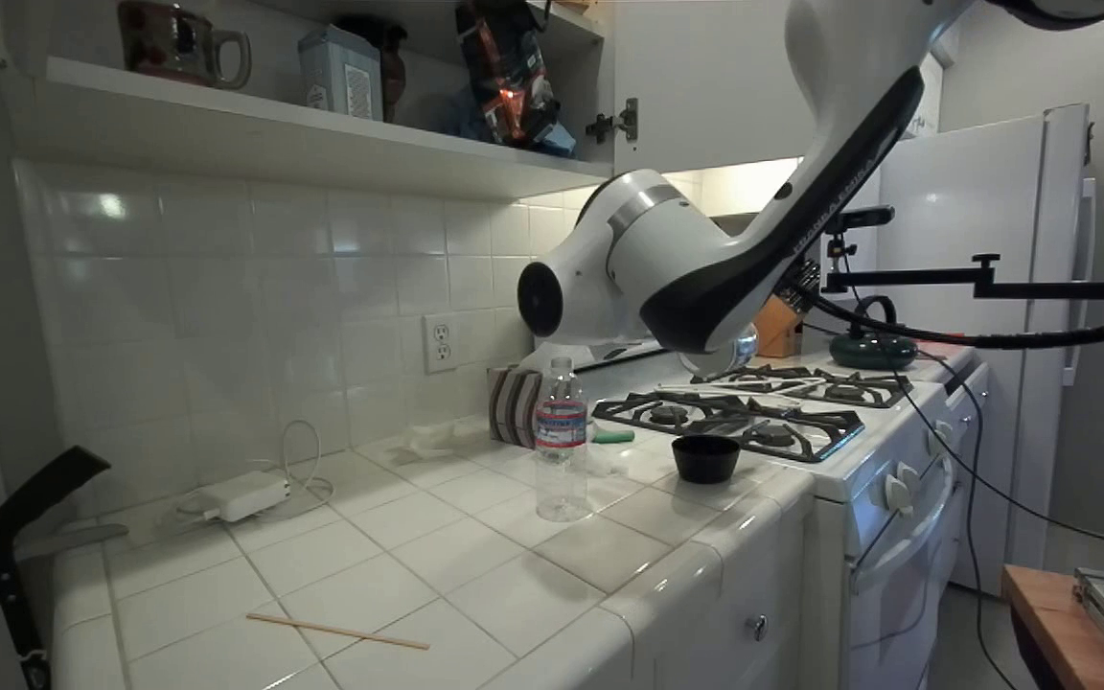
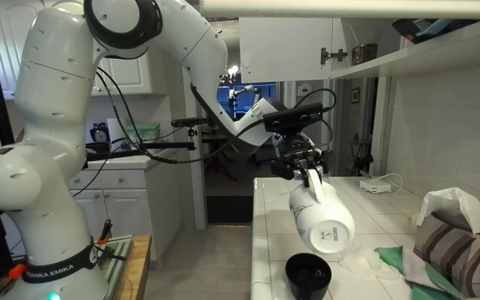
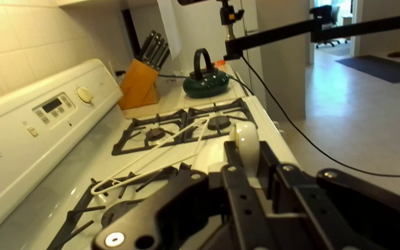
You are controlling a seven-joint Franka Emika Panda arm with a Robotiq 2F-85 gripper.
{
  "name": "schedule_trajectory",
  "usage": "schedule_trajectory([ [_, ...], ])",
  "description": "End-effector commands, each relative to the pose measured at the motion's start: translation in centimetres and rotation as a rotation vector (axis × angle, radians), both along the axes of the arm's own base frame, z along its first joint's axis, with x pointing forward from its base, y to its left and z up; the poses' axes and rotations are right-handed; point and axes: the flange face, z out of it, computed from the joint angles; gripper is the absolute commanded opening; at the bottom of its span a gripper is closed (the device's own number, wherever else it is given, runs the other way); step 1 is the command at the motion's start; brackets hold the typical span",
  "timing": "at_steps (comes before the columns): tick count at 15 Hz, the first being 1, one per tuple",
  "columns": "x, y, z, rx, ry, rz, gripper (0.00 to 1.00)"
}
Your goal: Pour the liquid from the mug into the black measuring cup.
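Note:
My gripper (image 2: 313, 173) is shut on the handle of the white mug (image 2: 321, 216), up off the counter. The mug lies well over, its printed base facing the camera and its mouth out of sight; dark markings run along its side. Between the finger pads in the wrist view, the mug's handle (image 3: 248, 149) shows. Below the mug, on the tiles, the black measuring cup (image 2: 308, 277) stands upright; a glint shows inside, but whether that is liquid I cannot tell. The cup (image 1: 705, 458) also appears in an exterior view near the stove, where the arm blocks mug and gripper.
A clear bottle (image 1: 562, 470) stands on the counter near the cup. Beside it are a striped tissue box (image 2: 452, 254) and a green-grey cloth (image 2: 411, 266). A shelf (image 1: 322, 125) overhangs the counter. The stove grates (image 3: 186, 132) and a green kettle (image 3: 206, 83) lie beyond.

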Motion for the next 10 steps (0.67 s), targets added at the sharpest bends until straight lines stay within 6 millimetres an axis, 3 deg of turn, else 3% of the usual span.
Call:
schedule_trajectory([
  [1, -0.1, -1.8, 3.3, 0.173, -0.045, -0.088, 0.04],
  [5, -0.6, -4.2, 6.1, 0.339, -0.115, -0.213, 0.04],
  [10, -1.1, -5.0, 8.7, 0.548, -0.199, -0.381, 0.04],
])
